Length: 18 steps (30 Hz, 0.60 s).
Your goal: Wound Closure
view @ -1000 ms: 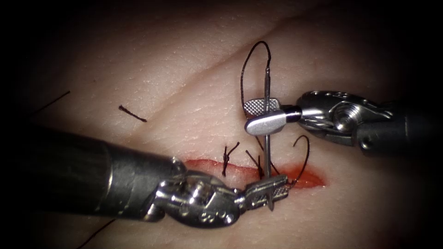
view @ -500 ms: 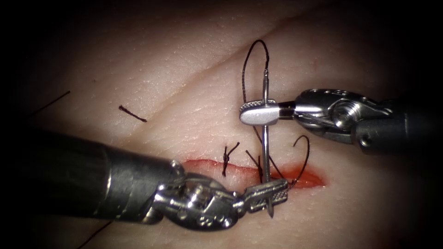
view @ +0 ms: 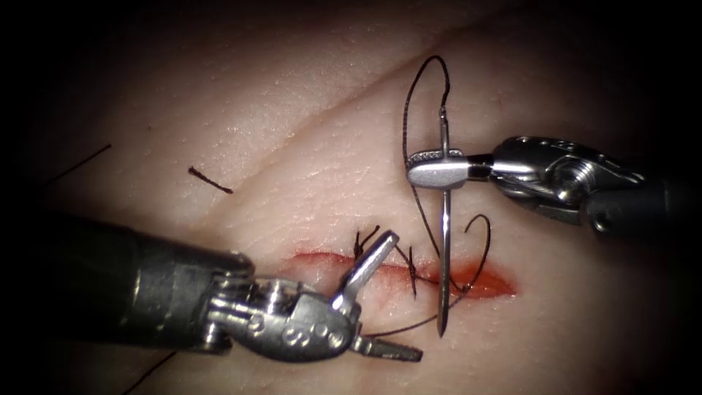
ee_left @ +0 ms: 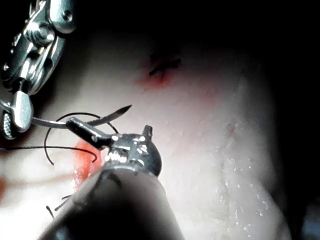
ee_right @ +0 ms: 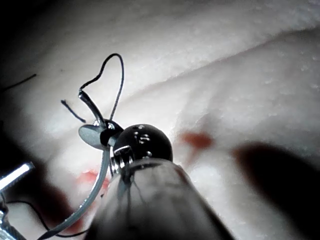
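Observation:
My right tool is shut on the curved needle close to its thread end, above the right part of the cut. The needle hangs down across the cut, and its point is free, out of the tissue. Black thread loops from the needle's tail down to the cut. My left tool stands open just left of the needle and holds nothing. The needle passes its jaws in the left wrist view. In the right wrist view the right tool grips the needle.
Two knotted stitches sit on the cut, with red fluid along it. Another thread loop rises at the cut's right end. Cut thread ends lie on the tissue at the left.
The right jaws closed on the needle's upper part. The left jaws then opened, let go of the needle near its point and drew back left. The needle moved slightly up and right.

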Motion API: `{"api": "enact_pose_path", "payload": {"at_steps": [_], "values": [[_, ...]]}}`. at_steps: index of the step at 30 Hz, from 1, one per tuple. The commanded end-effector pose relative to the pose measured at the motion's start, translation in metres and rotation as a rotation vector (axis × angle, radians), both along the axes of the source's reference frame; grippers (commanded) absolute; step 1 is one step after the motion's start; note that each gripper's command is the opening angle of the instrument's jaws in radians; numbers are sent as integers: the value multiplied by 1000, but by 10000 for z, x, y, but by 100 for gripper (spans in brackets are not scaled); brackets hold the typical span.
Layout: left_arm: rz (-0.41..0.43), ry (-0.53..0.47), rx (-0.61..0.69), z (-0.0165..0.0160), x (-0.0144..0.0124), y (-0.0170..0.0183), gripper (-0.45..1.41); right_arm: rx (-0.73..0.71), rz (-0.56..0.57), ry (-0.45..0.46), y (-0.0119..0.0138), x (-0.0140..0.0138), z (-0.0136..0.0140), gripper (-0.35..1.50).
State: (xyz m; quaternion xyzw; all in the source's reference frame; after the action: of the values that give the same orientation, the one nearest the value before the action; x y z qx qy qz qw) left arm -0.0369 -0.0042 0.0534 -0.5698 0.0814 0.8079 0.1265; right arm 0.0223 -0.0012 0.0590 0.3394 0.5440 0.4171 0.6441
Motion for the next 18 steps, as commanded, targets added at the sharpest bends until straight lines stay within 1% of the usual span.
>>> {"api": "enact_pose_path", "payload": {"at_steps": [1, 2, 3, 4, 5, 6, 7, 8, 10, 11, 13, 14, 16, 18], "values": [[0, -14, 20, 5, -1, -3, 91, -12, 13, -1, -3, -1, 6, -35], [5, -33, 28, 5, 3, -4, 86, -16, 23, 1, -1, -4, 6, -35], [33, -77, 60, 6, 13, -6, 71, -41, 50, -1, 5, -11, 7, -35], [47, -98, 77, 7, 17, -6, 64, -45, 61, 0, 8, -14, 7, -35], [61, -123, 99, 8, 23, -7, 49, -55, 71, 1, 10, -16, 7, -35], [71, -135, 105, 9, 26, -6, 29, -77, 81, -1, 12, -18, 7, -35], [78, -144, 105, 11, 29, -4, 14, -95, 92, -1, 13, -18, 7, -35], [88, -162, 112, 17, 32, 5, -11, -131, 106, 0, 14, -17, 6, -35], [96, -177, 113, 25, 33, 14, -42, -167, 120, 2, 14, -16, 7, -35], [101, -187, 113, 33, 31, 22, -45, -219, 131, -12, 15, -16, 8, -35], [117, -186, 116, 43, 26, 27, -45, -262, 145, -17, 15, -17, 10, -35], [144, -175, 123, 53, 20, 31, -45, -320, 152, -26, 12, -18, 13, -35], [181, -158, 132, 69, 12, 35, -45, -379, 156, -30, 7, -20, 17, -35], [199, -105, 138, 88, 4, 35, -45, -439, 148, -36, 2, -22, 21, -35]]}}
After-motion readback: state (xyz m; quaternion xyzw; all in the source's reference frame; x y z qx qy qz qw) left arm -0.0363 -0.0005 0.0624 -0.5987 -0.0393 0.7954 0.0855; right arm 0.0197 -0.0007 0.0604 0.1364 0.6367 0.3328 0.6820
